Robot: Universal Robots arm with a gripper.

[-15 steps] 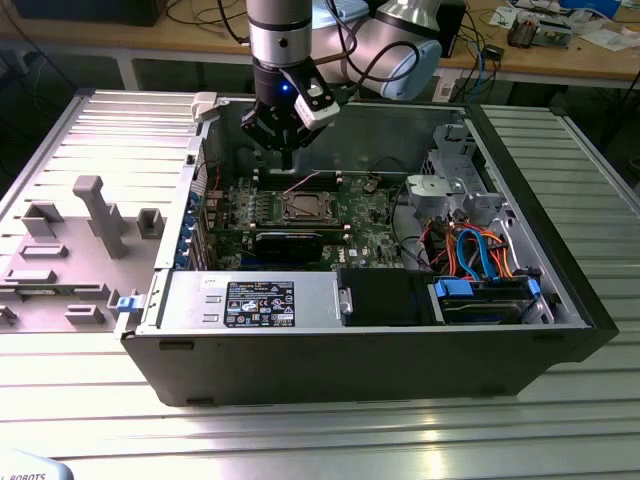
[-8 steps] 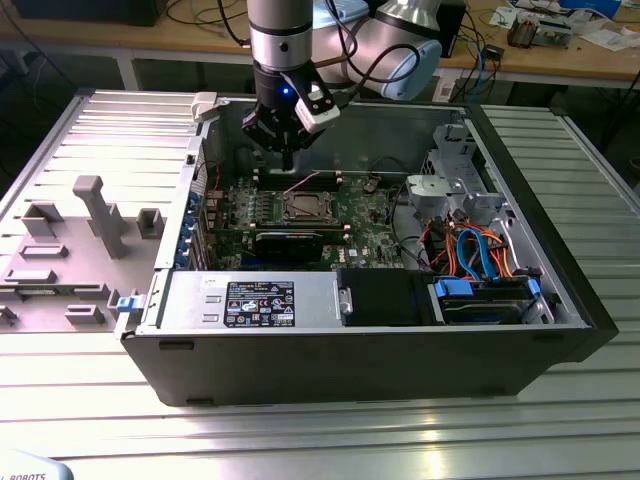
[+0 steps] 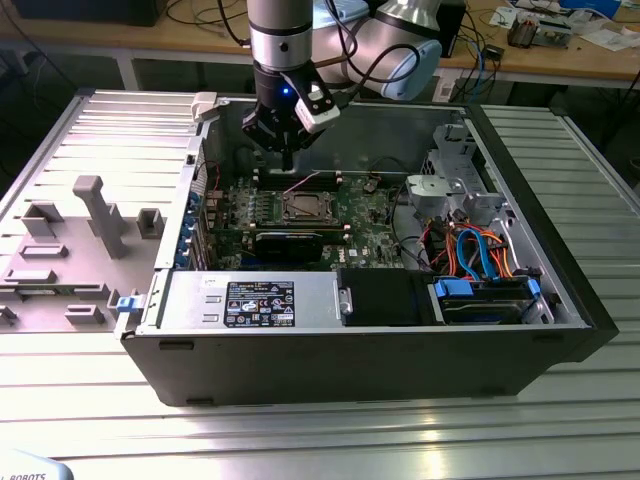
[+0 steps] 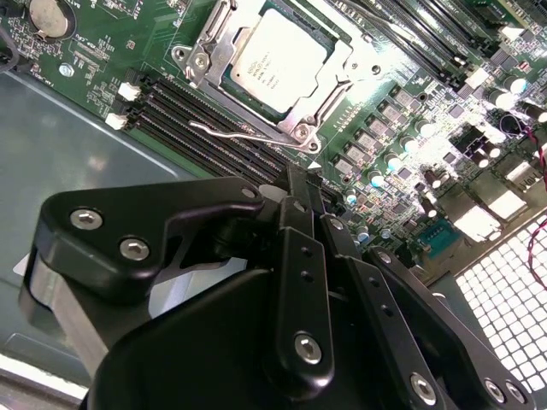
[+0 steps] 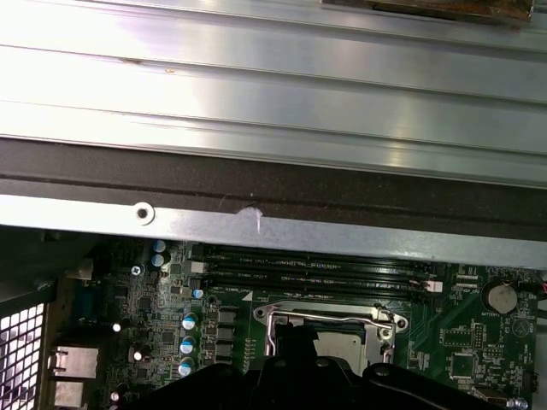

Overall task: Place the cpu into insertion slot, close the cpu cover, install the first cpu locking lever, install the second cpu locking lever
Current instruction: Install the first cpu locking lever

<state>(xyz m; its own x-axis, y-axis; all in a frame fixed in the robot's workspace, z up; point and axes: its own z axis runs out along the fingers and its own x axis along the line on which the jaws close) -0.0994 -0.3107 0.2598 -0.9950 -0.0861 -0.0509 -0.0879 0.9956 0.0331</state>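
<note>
Gripper [image 4: 295, 184] hung just above the insertion slot [image 4: 272, 73], fingers pinched together with nothing between them; cpu [image 4: 275, 60] already sat inside, cpu cover [image 4: 329, 81] down around it.

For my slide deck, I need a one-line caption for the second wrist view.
End effector above the green board, with the cpu seated in its socket under the cover.
</note>
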